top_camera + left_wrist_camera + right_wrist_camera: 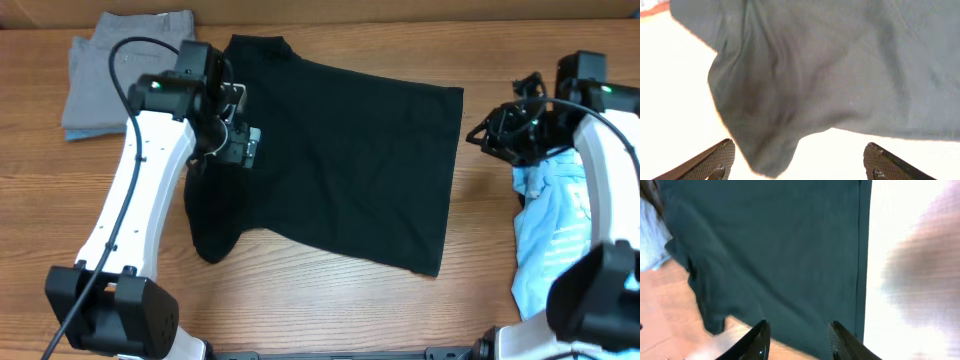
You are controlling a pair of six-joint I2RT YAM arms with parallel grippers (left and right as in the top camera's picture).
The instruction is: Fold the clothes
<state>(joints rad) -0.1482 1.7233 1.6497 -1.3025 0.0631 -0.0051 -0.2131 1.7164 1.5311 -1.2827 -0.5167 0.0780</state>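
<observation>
Beneath left tool (243, 142), edge of black shirt (350, 160)

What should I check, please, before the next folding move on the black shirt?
1. Left tool open and empty: ok.
2. Right tool jaws apart, nothing pinched: ok.
3. Black shirt spread flat on the table: not ok, its left side is rumpled.
4. Light blue tee lying apart from the black shirt: ok.
5. How the shirt's sleeve lies beneath the left arm: cannot tell.
</observation>
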